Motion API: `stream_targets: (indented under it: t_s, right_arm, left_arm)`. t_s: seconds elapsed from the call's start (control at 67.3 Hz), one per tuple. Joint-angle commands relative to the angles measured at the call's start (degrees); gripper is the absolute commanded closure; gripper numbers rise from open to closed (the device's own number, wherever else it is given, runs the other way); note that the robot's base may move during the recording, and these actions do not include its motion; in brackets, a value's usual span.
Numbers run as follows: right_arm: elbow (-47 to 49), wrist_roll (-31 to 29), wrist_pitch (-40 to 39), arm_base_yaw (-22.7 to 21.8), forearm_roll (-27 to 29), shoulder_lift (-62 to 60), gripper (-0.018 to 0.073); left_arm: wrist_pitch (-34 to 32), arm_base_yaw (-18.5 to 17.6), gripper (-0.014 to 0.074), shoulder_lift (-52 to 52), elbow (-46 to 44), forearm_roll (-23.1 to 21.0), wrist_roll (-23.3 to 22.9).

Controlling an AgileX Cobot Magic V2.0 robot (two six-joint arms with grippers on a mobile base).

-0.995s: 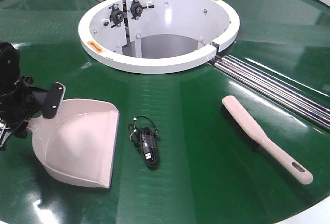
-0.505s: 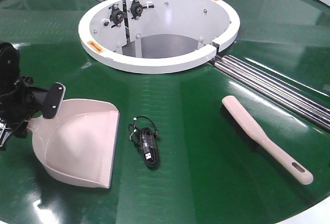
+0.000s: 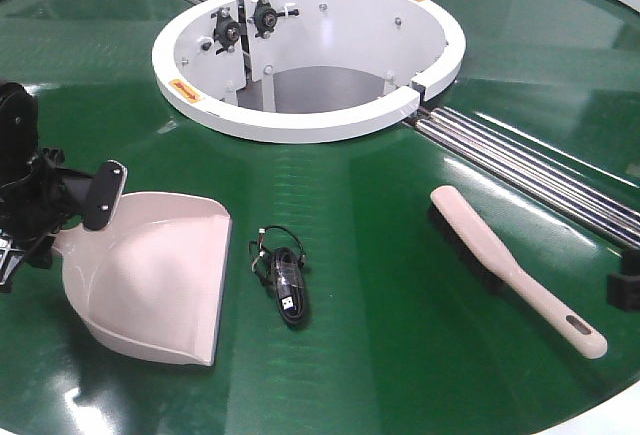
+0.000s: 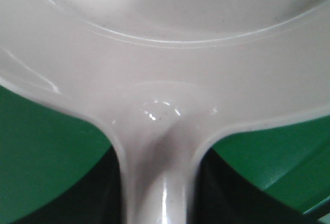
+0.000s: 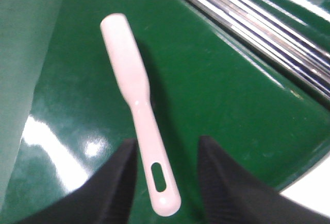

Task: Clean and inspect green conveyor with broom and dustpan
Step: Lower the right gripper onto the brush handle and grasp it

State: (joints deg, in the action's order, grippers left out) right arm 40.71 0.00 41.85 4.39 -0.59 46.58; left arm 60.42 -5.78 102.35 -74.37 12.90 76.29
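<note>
The green conveyor point(image 3: 400, 285) carries all of the things on its glossy surface. The dustpan point(image 3: 150, 275) lies at the front left with its wide lip turned towards the coiled black cable point(image 3: 285, 280), which lies just beside it but apart. The left gripper point(image 3: 80, 210) is closed on the dustpan's handle at its rear edge. In the left wrist view the pale handle point(image 4: 157, 183) runs between the dark fingers point(image 4: 105, 198), which press on it from both sides. This side looks the same as half a second ago.

The broom point(image 3: 500, 260) lies at the front right, near the steel rollers point(image 3: 520, 165), with its slotted handle end nearest the rim. It has not moved.

The one change is at the right edge of the front view, where the dark right gripper point(image 3: 625, 290) has come into sight just beyond the broom's handle end. In the right wrist view this gripper point(image 5: 167, 141) is open, its fingers spread on either side of the slotted end of the broom point(image 5: 134, 85), not touching it.

The white central ring point(image 3: 300, 120) stands behind, well apart from these things.
</note>
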Motion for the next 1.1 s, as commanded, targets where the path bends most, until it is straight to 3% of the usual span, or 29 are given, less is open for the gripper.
stream_targets:
  t_s: [0.0, 0.223, 0.891, 1.084]
  right_arm:
    - [4.6, -2.8, -0.7, 2.5, -1.9, 3.6, 0.0132]
    - [11.5, -4.5, 3.9, 5.8, -3.3, 14.2, 0.0003]
    - [26.1, -11.9, 18.8, 6.0, -2.2, 43.0, 0.0018]
    - [28.0, -11.7, 19.9, 6.0, -1.8, 48.9, 0.0037]
  left_arm:
    - [0.7, -0.3, 0.0603, -2.5, -1.8, 0.5, -0.1]
    - [0.7, -0.3, 0.0603, -2.5, -1.8, 0.5, -0.1]
    - [0.7, -0.3, 0.0603, -2.5, -1.8, 0.5, -0.1]
    - [0.7, -0.3, 0.0603, -2.5, -1.8, 0.5, -0.1]
